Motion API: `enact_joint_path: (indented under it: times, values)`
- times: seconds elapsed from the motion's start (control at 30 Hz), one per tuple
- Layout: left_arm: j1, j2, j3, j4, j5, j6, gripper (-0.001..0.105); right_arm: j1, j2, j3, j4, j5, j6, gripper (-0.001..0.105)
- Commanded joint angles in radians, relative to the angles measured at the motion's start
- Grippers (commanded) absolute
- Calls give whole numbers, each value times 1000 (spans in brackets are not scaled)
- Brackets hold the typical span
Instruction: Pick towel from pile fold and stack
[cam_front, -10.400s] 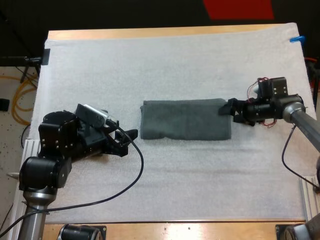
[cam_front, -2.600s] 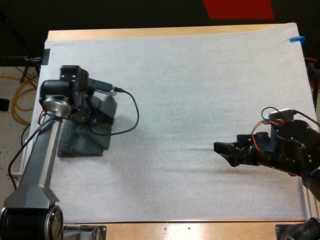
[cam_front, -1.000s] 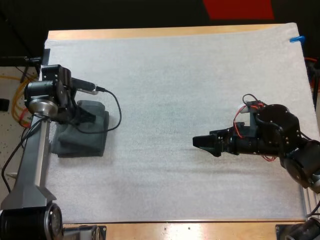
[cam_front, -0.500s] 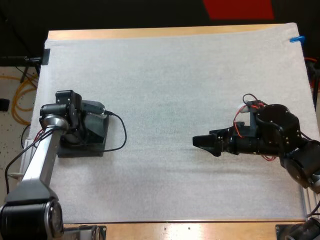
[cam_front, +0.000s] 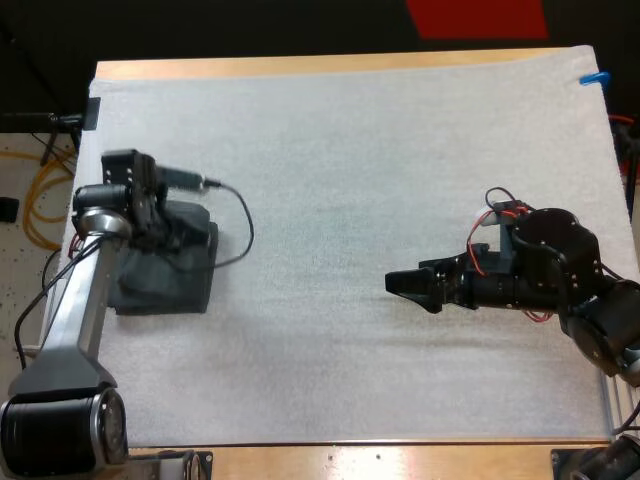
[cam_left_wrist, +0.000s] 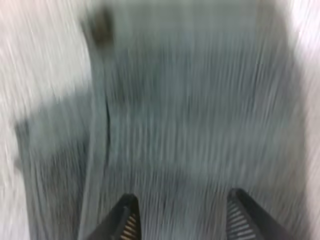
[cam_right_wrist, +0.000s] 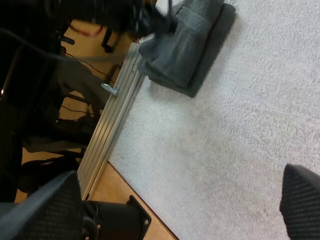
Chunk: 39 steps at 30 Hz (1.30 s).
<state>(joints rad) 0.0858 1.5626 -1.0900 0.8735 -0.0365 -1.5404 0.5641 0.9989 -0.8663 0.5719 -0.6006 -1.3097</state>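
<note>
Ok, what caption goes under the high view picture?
Left gripper over the folded towel at the left of the mat; right gripper points toward it.

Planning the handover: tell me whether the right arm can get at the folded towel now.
Probably not: the folded towel lies at the mat's left edge under the left gripper, far across from the right gripper.

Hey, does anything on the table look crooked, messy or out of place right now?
Nothing serious. The folded towel lies near the left edge of the mat, under my open left end effector. Its layers are not quite flush: in the right wrist view a lower layer sticks out past the upper fold.
</note>
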Motion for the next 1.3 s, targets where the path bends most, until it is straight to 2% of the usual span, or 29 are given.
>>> enact_joint_path:
  times: [0.0,0.1,0.3,0.47,0.6,0.77,0.97,1.07,1.17,1.27]
  values:
    - [0,-2,-11,-43,53,-34,39,1,-3,-3,-14,-6,-1,78]
    - [0,28,-11,-73,66,-64,39,1,-3,-3,-14,-6,-1,78]
    - [0,130,-11,-60,54,-65,39,1,-3,-3,-14,-6,-1,78]
    - [0,113,-33,-19,54,-51,39,1,-3,-3,-14,-6,-1,78]
    - [0,32,-68,4,54,-49,39,1,-3,-3,-14,-6,-1,78]
    - [0,-109,-71,4,60,-49,39,1,-3,-3,-14,-6,-2,78]
    - [0,-274,-71,4,166,-49,39,-5,11,-3,-20,59,-62,78]
    - [0,-339,-67,5,198,-49,39,-49,35,-3,-34,67,-63,78]
    - [0,-401,-68,19,238,-48,39,-150,59,-3,-38,63,-69,78]
    - [0,-449,-68,39,269,-36,39,-272,67,-3,-38,47,-127,78]
